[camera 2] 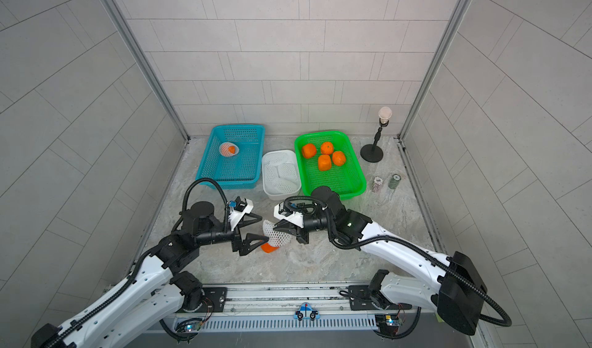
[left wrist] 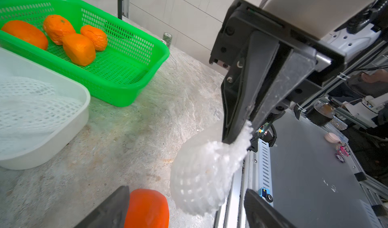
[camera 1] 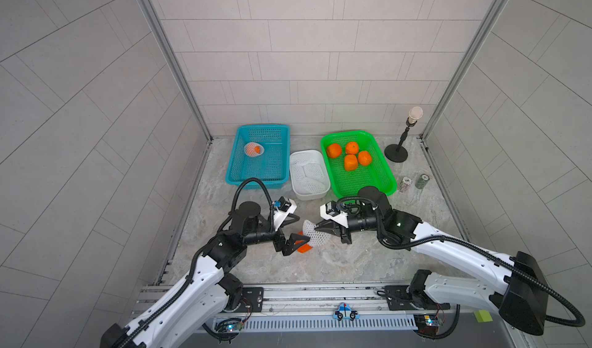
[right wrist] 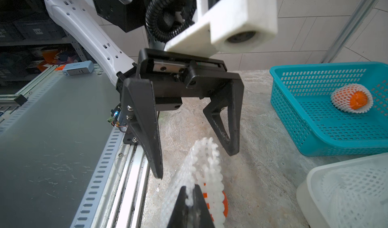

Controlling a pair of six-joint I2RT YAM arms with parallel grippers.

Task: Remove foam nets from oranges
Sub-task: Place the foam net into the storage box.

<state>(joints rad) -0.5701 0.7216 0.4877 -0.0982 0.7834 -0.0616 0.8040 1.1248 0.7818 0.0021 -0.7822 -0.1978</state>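
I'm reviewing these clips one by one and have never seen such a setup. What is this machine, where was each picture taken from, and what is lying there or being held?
These are two robot arms at a table, each ending in a two-finger gripper. Two pictures look down on the whole scene from above. The other two come from cameras on the arms' wrists.

The right gripper is shut on a white foam net. An orange lies on the table just below it, apparently free of the net. The left gripper is open, with one finger beside that orange.

A green basket holds four bare oranges. A blue basket holds one netted orange. A white tub holds empty nets. Two chip stacks stand off to the side.
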